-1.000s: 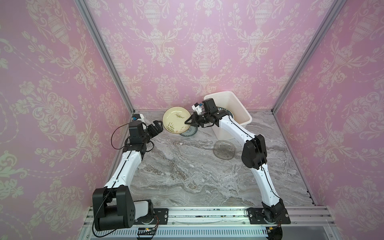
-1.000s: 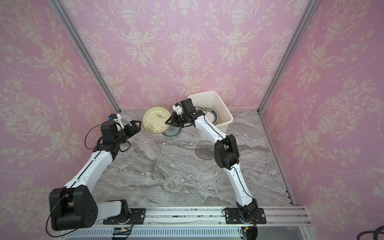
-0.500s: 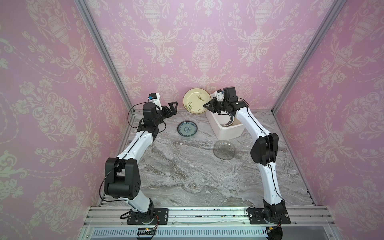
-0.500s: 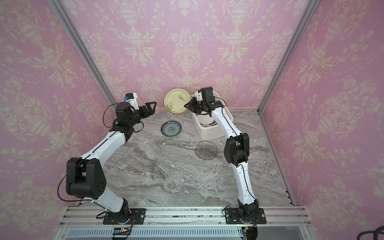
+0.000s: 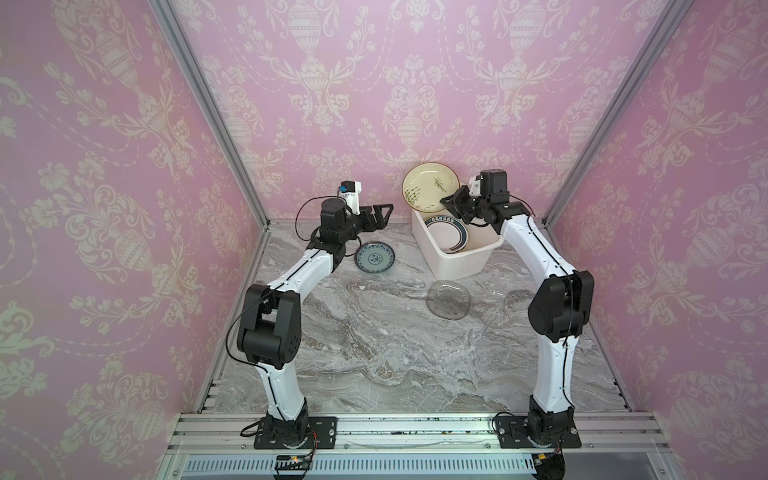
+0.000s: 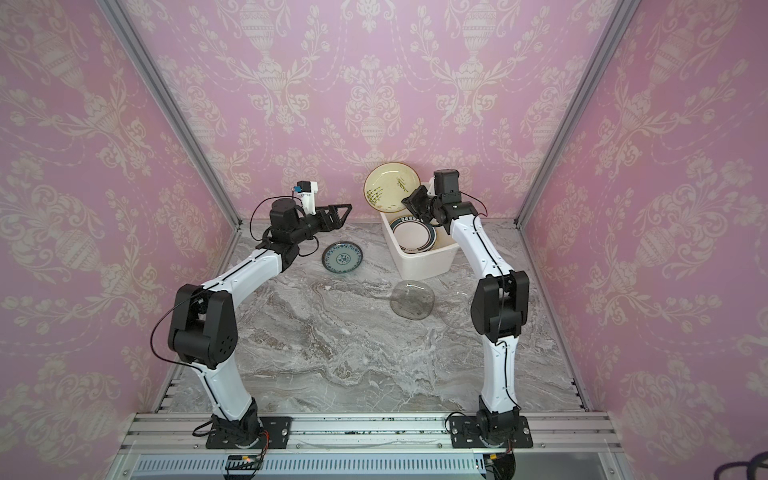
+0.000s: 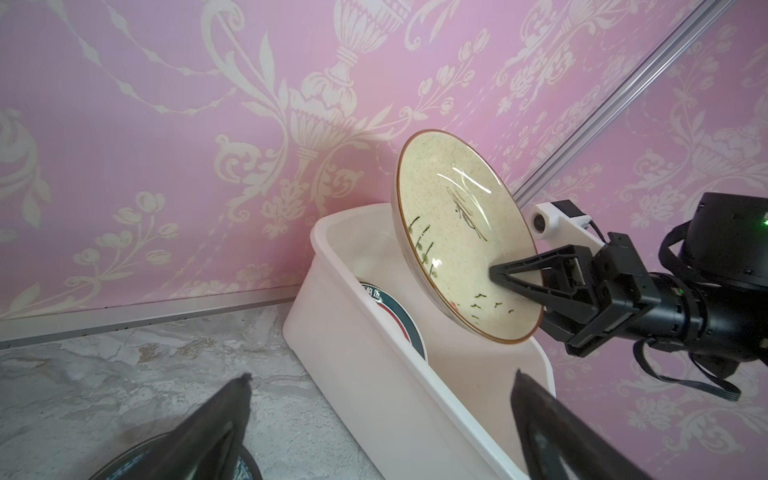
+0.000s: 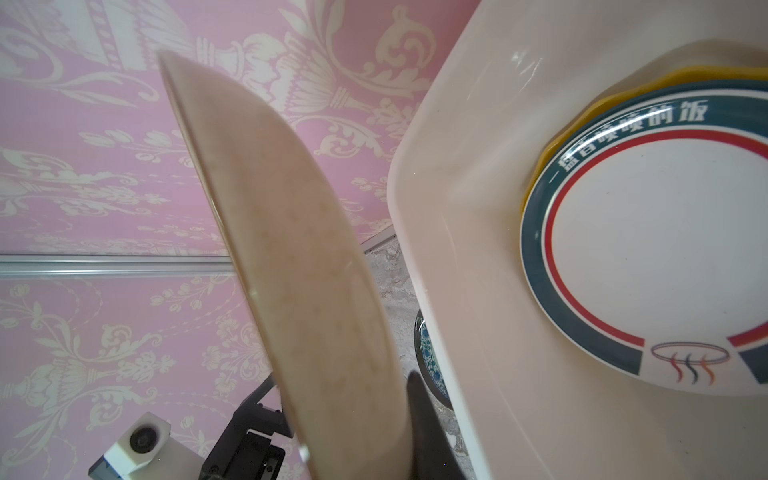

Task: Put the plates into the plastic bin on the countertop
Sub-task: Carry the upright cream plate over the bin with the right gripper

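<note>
Grey marble-patterned countertop [image 5: 374, 353], walled on three sides by pink damask wallpaper [image 5: 395, 83]; clock bearings are read in the top views, with 12 at the back wall.

1. Clear glass plate [image 5: 449, 299]: lies flat on the countertop at 6 o'clock from the bin and near it. A second, fainter clear plate [image 6: 455, 318] lies at its 3 o'clock, partly behind my right elbow.
2. Blue-patterned plate [image 5: 375, 257]: lies flat on the countertop at 9 o'clock from the bin and apart from it, just below my left wrist.
3. My left gripper [image 5: 385, 216]: jaws spread wide with nothing between them, raised above the blue-patterned plate at its 12 o'clock, pointing toward 3 o'clock.
4. Plastic bin [image 5: 457, 266]: white, stands at 1 o'clock on the countertop against the back wall. Inside, a lettered-rim plate [image 5: 446, 235] leans, white centre up. A yellow plate [image 8: 623, 81] shows under its edge.
5. My right gripper [image 5: 450, 202]: clamped on the rim of the cream plate [image 5: 428, 187], one finger across its painted face and the other behind it.
6. Cream plate: held on edge and tilted, above the bin's 11 o'clock corner. Its face is turned toward 8 o'clock, and its lower rim hangs over the bin's opening.
</note>
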